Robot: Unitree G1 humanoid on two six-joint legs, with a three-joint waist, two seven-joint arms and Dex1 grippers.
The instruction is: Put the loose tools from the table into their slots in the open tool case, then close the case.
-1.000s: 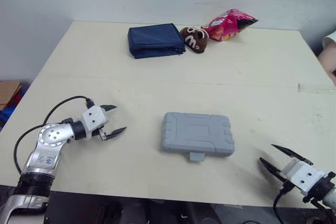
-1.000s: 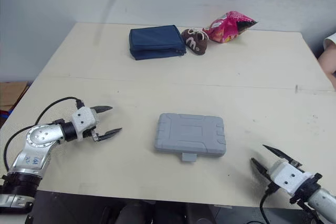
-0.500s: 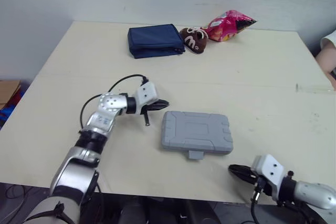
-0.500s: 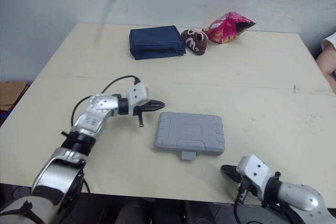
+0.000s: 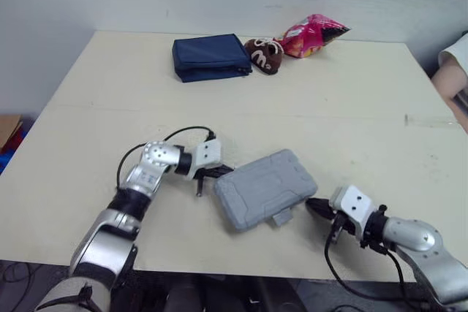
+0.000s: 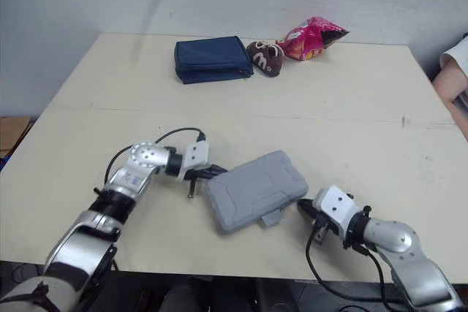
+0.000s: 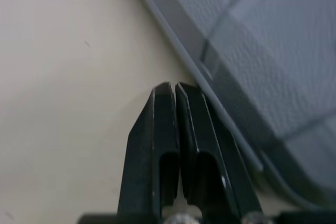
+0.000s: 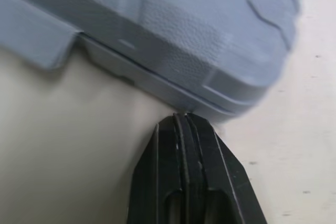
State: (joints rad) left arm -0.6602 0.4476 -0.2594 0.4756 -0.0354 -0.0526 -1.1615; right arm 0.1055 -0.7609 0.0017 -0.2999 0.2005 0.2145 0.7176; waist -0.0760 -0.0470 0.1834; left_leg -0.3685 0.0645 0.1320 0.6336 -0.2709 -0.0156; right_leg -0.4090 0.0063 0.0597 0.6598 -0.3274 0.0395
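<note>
Lying askew at lower centre of the frame, the grey tool case is closed, its contents hidden. It lies between the left gripper, fingers pressed together at its left edge, and the right gripper, likewise pressed together, against its lower-right corner.

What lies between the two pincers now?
The closed grey plastic tool case, with left pincer and right pincer against its ends, in the left eye view.

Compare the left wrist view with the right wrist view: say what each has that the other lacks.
Left wrist view: the left gripper, shut, tips by an edge of the tool case. Right wrist view: the right gripper, shut, near a rounded corner of it, and the latch tab. Both: that grey case, closed, lying on the table.
</note>
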